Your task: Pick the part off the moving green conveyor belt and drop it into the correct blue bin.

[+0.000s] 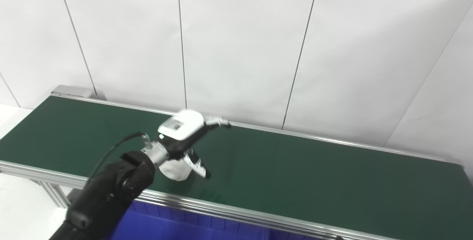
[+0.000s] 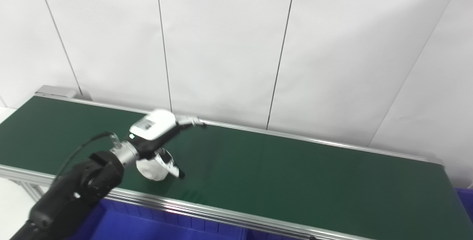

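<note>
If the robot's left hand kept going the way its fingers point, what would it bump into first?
Probably the belt's far metal rail, then the white wall. The left hand points up and right across the bare green belt, with nothing on it ahead. Depth is hard to judge.

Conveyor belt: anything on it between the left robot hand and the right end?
Nothing. From the left robot hand to the belt's right end the green conveyor belt is bare, with no part visible, in both eye views. A blue bin sits below the near rail.

two head cameras side by side, looking down on the same green conveyor belt (image 1: pixel 295 166)
</note>
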You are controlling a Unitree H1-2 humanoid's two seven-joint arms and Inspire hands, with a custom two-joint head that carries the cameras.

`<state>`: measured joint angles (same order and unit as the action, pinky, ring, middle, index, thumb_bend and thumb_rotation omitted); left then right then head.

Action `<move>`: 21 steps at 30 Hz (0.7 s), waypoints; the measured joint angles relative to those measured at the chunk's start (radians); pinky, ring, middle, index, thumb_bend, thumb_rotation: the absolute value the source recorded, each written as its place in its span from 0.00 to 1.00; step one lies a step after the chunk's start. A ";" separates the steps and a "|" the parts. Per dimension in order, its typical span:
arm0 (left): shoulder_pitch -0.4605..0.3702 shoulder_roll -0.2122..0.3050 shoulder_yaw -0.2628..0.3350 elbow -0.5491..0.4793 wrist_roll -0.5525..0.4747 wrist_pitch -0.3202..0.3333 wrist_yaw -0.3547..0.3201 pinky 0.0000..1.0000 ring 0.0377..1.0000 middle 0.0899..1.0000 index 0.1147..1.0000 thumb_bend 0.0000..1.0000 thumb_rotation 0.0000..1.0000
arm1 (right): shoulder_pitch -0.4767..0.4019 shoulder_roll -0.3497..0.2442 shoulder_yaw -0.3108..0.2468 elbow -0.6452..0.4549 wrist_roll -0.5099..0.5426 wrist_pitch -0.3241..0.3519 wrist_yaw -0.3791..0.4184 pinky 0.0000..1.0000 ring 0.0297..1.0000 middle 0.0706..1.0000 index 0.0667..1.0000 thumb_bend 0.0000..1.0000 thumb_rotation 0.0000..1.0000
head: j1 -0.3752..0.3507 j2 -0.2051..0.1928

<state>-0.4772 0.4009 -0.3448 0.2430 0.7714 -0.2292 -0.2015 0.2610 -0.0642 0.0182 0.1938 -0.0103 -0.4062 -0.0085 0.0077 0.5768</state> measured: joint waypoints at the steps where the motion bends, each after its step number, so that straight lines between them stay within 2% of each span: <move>1: -0.007 0.004 -0.008 0.025 0.002 -0.005 -0.001 0.82 0.84 0.86 0.82 1.00 0.15 | 0.001 0.000 0.000 -0.004 0.000 0.000 0.000 0.82 0.87 0.91 0.89 0.91 0.91 | -0.003 0.003; 5: -0.047 0.030 -0.040 0.105 0.029 -0.030 -0.007 0.87 0.87 0.87 0.82 1.00 0.17 | 0.008 -0.001 0.000 -0.032 -0.010 0.006 -0.001 0.81 0.87 0.90 0.89 0.93 0.90 | -0.008 0.015; 12: -0.113 0.032 -0.093 0.194 0.042 -0.054 -0.026 0.92 0.90 0.89 0.82 1.00 0.19 | 0.021 0.003 0.003 -0.061 -0.039 0.027 -0.002 0.79 0.86 0.90 0.88 0.92 0.91 | -0.017 0.029; 17: -0.119 0.029 -0.127 0.244 0.043 -0.063 -0.040 0.91 0.91 0.89 0.83 1.00 0.20 | 0.026 0.007 0.004 -0.070 -0.060 0.038 -0.002 0.79 0.86 0.90 0.88 0.92 0.92 | -0.021 0.032; 21: -0.119 0.022 -0.144 0.273 0.082 -0.056 -0.020 0.88 0.90 0.89 0.84 1.00 0.23 | 0.027 0.007 0.007 -0.091 -0.076 0.046 -0.002 0.79 0.86 0.91 0.89 0.91 0.92 | -0.031 0.038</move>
<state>-0.5962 0.4226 -0.4885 0.5160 0.8534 -0.2854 -0.2211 0.2881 -0.0572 0.0248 0.1027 -0.0862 -0.3601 -0.0107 -0.0230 0.6151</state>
